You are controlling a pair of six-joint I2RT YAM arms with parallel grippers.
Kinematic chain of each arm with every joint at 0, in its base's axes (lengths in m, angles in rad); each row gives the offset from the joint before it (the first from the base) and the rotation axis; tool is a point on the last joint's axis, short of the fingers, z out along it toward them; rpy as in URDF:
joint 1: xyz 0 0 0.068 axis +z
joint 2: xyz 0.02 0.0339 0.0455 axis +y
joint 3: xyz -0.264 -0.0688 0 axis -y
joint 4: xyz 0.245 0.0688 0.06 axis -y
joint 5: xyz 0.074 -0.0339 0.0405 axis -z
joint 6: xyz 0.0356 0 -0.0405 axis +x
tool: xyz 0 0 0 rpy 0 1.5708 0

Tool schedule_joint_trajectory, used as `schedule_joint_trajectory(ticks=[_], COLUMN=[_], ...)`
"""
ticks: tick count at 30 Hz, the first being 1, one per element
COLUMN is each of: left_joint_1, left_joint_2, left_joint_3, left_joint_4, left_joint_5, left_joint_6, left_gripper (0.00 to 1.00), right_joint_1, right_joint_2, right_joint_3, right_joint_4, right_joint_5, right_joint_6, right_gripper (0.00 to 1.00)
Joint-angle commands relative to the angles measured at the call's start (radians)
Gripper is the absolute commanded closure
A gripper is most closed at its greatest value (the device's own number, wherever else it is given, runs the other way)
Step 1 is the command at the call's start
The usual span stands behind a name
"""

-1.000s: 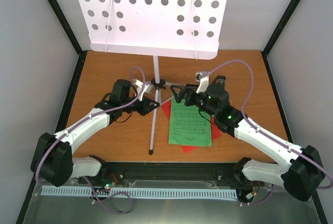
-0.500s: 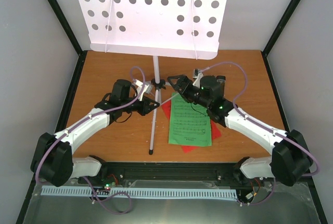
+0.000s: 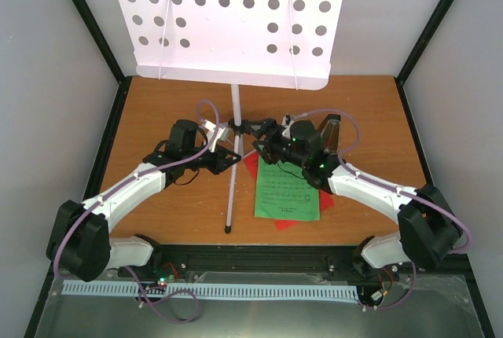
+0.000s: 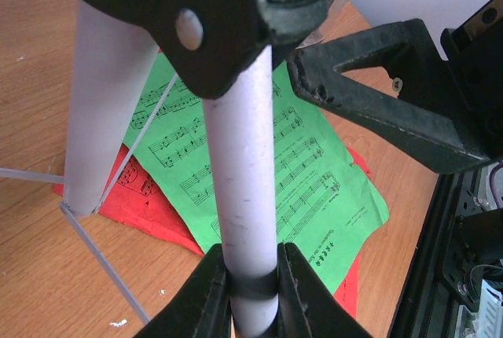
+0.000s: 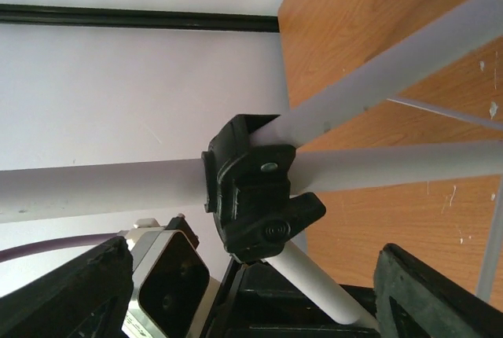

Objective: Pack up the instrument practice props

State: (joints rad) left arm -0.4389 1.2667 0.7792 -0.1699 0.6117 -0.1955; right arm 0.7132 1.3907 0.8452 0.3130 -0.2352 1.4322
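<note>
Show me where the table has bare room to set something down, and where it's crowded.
Bare wood: the far-left corner between the table's left edge and the left arm; the right strip between the metronome and the right edge. Crowded: the centre, where the left tool grips the music stand, the right tool sits open at its hub, by the sheets.
</note>
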Motion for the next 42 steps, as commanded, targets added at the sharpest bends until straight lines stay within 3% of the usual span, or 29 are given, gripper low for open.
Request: schedule_joint_trajectory(ticks=[1, 12, 21, 30, 42], left_joint_1=[0.005, 0.005, 0.005, 0.006, 0.006], left_joint_2=[-0.001, 0.0, 0.005, 0.006, 0.008], left_joint_3=[0.026, 0.03, 0.032, 0.031, 0.031], left_joint_4=[-0.029, -0.037, -0.037, -0.036, -0.036], left_joint_5=[-0.042, -0.044, -0.032, -0.03, -0.027], left_joint_6=[0.059, 0.065, 0.064, 0.063, 0.064], left_gripper=[0.95, 0.95, 0.95, 0.95, 0.95], right_joint_1=[0.024, 0.028, 0.027, 0.028, 0.028], right_joint_2=[-0.002, 0.031, 0.053, 0.067, 0.067], right_joint_3=[0.0, 0.004, 0.022, 0.036, 0.015], right_joint_4=[-0.019, -0.017, 0.005, 0.02, 0.056], right_joint_5=[0.072, 0.083, 0.073, 0.041, 0.052], right_joint_6=[0.109, 0.243, 0.254, 0.236, 0.238], right_gripper=[0.2, 0.34, 0.41, 0.62, 0.78])
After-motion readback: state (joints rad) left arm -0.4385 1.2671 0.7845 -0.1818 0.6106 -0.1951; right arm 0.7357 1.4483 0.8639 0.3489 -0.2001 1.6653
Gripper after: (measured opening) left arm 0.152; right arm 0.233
